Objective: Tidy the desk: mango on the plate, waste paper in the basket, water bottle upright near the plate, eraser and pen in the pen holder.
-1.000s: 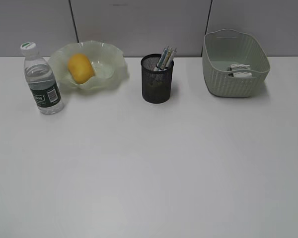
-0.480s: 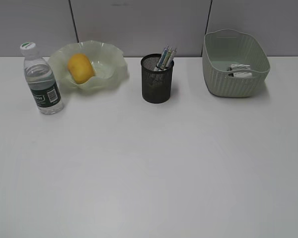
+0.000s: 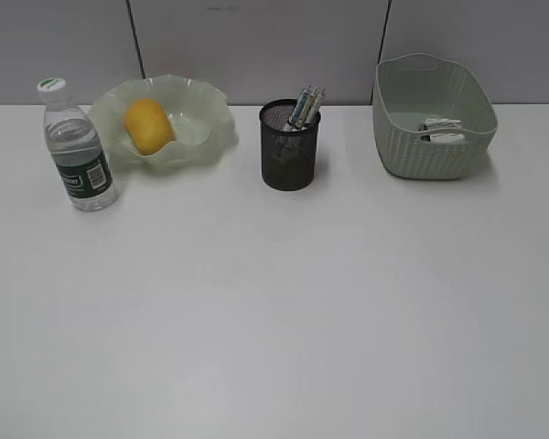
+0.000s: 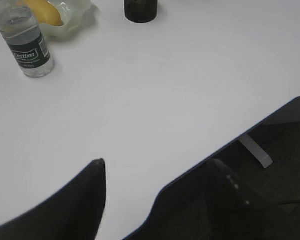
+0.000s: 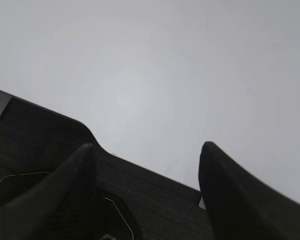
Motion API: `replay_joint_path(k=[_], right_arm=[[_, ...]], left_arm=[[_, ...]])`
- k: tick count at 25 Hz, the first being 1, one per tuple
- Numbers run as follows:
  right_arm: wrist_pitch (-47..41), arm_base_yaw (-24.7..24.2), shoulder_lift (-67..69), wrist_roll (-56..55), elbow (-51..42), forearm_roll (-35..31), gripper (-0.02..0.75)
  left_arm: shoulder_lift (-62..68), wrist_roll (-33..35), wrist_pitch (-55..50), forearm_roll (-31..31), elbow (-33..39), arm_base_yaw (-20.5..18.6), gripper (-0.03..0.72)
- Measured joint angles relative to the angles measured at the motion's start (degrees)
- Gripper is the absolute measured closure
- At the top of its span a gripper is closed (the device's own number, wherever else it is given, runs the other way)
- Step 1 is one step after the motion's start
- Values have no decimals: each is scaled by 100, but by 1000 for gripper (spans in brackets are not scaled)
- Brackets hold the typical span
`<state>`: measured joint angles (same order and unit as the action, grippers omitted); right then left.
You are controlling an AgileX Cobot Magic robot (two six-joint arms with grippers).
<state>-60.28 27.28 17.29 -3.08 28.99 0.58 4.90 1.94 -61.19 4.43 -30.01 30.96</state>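
One water bottle [image 3: 76, 146], one mango [image 3: 147, 125], one plate [image 3: 204, 114], one pen holder [image 3: 289, 155] and one basket [image 3: 430, 119] stand on the surface [image 3: 284, 311]. The holder carries a few pens [image 3: 306, 106], exact number unclear. Two pale scraps [image 3: 441, 130] lie in the basket.

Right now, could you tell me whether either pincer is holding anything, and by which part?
Nothing is held: the left pincer and the right pincer both stand open and empty over the plain white desk.

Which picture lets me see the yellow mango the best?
The exterior view: the whole mango sits plainly in the plate. The left wrist view catches only a yellow sliver behind the water bottle. The right wrist view shows only bare desk.
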Motion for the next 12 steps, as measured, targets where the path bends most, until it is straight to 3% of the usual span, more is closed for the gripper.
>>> replay_joint_path(k=[6, 12], right_arm=[[10, -61, -39, 0, 0, 0, 230], [15, -856, -348, 0, 0, -58, 230]], left_arm=[[0, 0, 0, 6, 0, -71, 211], [-11, 0, 0, 12, 0, -969, 211]])
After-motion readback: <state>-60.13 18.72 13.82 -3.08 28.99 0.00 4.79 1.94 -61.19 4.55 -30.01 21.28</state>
